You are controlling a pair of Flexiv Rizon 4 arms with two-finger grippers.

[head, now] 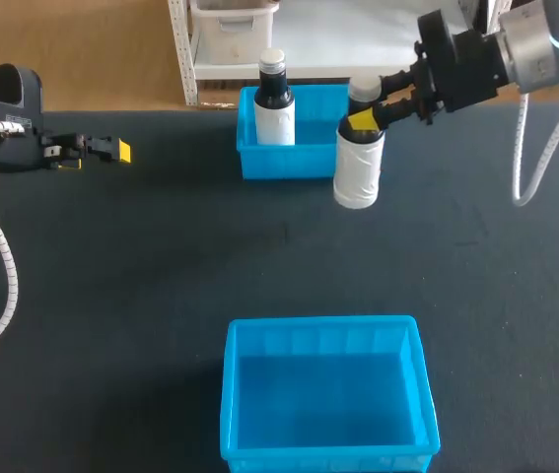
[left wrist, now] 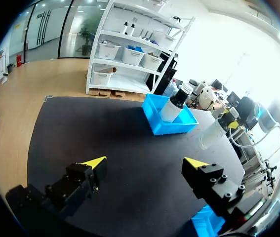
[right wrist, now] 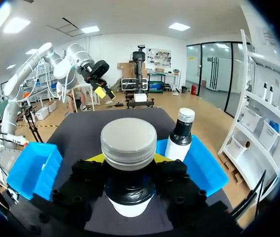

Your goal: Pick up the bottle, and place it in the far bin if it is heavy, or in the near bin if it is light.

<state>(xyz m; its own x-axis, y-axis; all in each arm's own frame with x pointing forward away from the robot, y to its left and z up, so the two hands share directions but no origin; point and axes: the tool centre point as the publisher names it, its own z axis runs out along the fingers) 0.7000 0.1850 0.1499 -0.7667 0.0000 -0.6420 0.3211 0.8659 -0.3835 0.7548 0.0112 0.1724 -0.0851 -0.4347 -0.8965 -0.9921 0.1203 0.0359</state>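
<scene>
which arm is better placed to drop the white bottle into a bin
Right. The right arm has its jaws shut on the white bottle, beside the far bin. The left arm rests at the table's left side, jaws open, far from the bottle.

Far bin's point(head: 289, 163) left end: blocked by standing bottle point(head: 275, 108).
Far bin's right half: open from above.
Before far bin: bare table point(head: 161, 256).

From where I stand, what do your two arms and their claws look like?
Each claw has two blocky black fingers with bright yellow tips: left claw, right claw. The right arm has a silver wrist segment with a thin blue ring. White cables run beside both, the left cable coiled.
</scene>
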